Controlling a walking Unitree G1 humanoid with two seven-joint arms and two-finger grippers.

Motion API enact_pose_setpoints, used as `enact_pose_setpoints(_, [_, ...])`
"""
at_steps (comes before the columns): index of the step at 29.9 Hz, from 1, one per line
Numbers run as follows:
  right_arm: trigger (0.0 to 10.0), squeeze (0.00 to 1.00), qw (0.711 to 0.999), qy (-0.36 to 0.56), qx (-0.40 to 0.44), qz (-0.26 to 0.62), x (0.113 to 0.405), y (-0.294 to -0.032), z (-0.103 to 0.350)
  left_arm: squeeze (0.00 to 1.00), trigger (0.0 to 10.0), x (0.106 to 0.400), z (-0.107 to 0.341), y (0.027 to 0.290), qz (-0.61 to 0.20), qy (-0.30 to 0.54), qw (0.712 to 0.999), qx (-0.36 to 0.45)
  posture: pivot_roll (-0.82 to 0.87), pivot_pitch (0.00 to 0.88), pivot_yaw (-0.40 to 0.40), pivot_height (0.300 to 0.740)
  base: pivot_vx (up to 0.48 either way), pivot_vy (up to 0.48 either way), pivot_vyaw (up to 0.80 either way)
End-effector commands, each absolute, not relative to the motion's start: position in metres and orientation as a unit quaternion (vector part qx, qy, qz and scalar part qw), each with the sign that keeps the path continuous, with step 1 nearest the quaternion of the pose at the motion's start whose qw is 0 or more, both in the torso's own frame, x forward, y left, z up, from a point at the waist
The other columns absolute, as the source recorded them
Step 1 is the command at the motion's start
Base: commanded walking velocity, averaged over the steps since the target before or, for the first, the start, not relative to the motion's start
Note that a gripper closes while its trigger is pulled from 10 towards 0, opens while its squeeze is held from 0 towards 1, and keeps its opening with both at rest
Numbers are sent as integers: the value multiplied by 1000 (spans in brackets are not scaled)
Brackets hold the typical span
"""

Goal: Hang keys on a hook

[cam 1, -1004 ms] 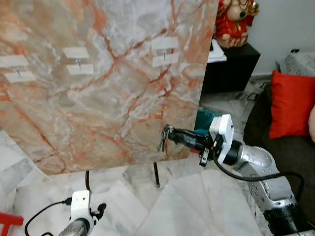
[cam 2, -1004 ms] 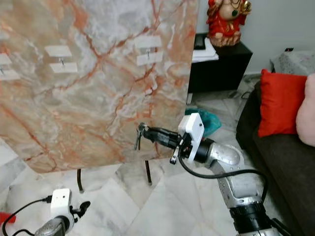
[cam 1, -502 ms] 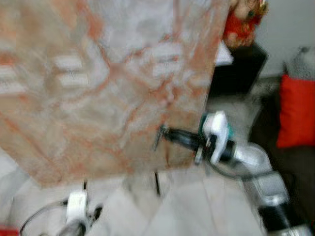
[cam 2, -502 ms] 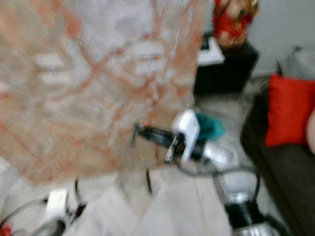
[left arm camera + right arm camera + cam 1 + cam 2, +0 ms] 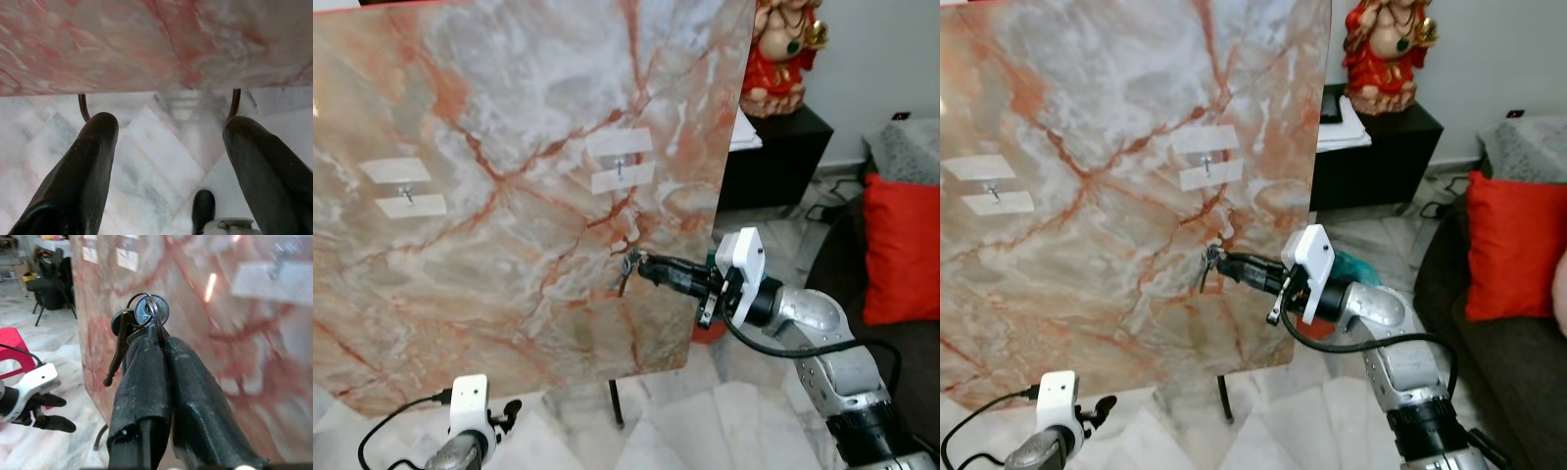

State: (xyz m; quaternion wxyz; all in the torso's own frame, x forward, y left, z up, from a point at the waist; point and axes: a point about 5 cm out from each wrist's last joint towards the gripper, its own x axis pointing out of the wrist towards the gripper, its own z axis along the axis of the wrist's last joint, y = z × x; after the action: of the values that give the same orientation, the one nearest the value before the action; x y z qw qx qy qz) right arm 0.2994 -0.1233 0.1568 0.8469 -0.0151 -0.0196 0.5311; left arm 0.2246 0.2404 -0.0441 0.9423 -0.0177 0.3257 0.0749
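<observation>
At the lower left of my head view I see the left gripper (image 5: 514, 406) hanging low near the floor, its two black fingers (image 5: 83, 166) spread wide apart. In the middle stands the marble board (image 5: 509, 176) with a hook (image 5: 619, 166) between two white strips, above the keys. Right of centre, my right gripper (image 5: 641, 264) pinches the keys (image 5: 626, 274) close against the board.
</observation>
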Motion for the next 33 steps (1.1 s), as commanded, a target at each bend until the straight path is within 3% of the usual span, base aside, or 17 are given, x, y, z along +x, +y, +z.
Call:
enact_pose_setpoints(1, [10000,0,846,-30,-21,531,301,-122,162,0,10000,219,-47,243,88,333,938,-32,42,57,32,740,0,0,0])
enact_pose_setpoints(18, [10000,0,853,-22,-29,521,305,-124,160,0,10000,222,-46,243,83,331,939,-28,44,56,35,740,0,276,0])
enact_pose_setpoints(33, [10000,0,868,-16,-32,496,313,-129,157,0,10000,222,-46,240,74,333,940,-30,45,59,33,740,0,0,0])
